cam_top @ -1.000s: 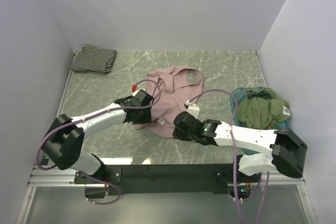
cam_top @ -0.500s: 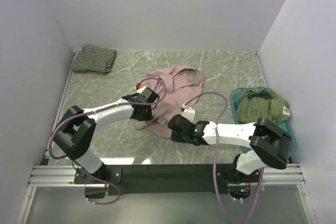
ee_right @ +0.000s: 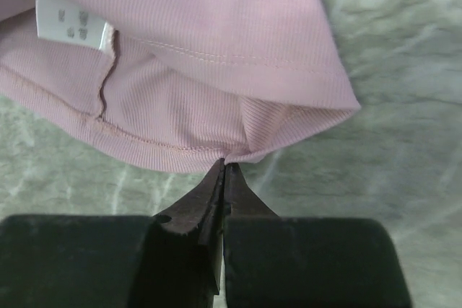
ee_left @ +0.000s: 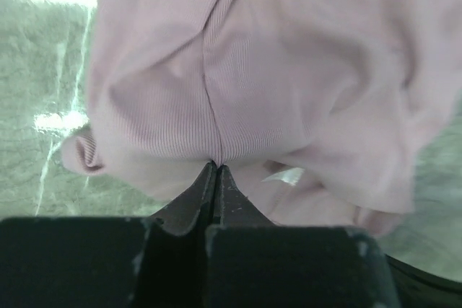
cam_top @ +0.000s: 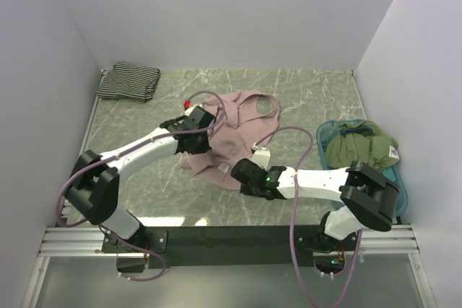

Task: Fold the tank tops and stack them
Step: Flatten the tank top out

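Left pincer (ee_left: 216, 166) and right pincer (ee_right: 223, 164), parted a second earlier, were each found clenched on the pink tank top (cam_top: 238, 131).

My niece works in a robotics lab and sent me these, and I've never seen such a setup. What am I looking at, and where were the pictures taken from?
Two white robot arms are bolted to the near edge of a marbled table. The wide picture comes from a fixed camera above and behind them. The two close-ups come from a camera on each wrist; the dark wedge at the bottom is that arm's own gripper. The left gripper and the right gripper are both shut, each pinching the pink tank top. A striped tank top lies folded in the far left corner, and a teal tray on the right holds green clothes.
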Tool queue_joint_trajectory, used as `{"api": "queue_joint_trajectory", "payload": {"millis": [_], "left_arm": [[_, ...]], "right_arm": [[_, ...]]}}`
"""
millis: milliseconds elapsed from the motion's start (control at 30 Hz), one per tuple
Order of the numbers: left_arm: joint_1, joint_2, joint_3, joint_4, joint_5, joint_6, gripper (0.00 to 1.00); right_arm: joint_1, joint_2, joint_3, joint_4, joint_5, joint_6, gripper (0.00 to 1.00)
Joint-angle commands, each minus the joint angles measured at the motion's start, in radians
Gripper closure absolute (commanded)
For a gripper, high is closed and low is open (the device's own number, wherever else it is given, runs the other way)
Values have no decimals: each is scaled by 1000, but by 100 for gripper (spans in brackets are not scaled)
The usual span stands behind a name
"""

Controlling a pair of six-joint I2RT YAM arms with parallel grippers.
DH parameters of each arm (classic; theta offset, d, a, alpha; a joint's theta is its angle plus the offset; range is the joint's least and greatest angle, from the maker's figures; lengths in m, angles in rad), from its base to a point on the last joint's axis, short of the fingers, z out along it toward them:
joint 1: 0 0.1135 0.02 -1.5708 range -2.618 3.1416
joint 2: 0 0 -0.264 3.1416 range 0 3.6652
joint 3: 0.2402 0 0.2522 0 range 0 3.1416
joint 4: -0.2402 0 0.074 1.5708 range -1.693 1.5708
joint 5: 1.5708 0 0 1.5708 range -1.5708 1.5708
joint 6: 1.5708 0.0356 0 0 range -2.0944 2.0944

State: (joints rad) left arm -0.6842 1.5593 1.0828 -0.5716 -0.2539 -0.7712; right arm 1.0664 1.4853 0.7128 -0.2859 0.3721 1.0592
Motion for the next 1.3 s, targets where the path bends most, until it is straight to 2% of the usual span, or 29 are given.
{"api": "queue_joint_trajectory", "payload": {"millis": [0,133,167,333,533,700,900,1067,1267], "left_arm": [[55,-100,68,-27,64,12,99],[168,-177,71,-33,157,4,99],[234,-197,62,-24,207,-2,99],[420,-306,-50,15,329,-45,99],[567,-381,-179,44,419,-86,99],[713,-418,-300,44,488,-88,99],[739,-392,-403,91,532,-60,99],[738,-398,-386,73,521,-48,99],[735,-432,-233,32,577,-48,99]], "right_arm": [[-13,-69,-4,-83,94,27,100],[-46,-141,-45,-156,128,36,100],[-57,-172,-56,-162,125,32,100],[-172,-255,-121,-200,117,2,100],[-272,-338,-89,-317,201,-51,100],[-290,-349,-52,-387,248,-71,100],[-278,-376,-93,-320,156,-88,100],[-292,-338,-63,-357,227,-103,100],[-468,-378,74,-380,237,-235,100]]}}
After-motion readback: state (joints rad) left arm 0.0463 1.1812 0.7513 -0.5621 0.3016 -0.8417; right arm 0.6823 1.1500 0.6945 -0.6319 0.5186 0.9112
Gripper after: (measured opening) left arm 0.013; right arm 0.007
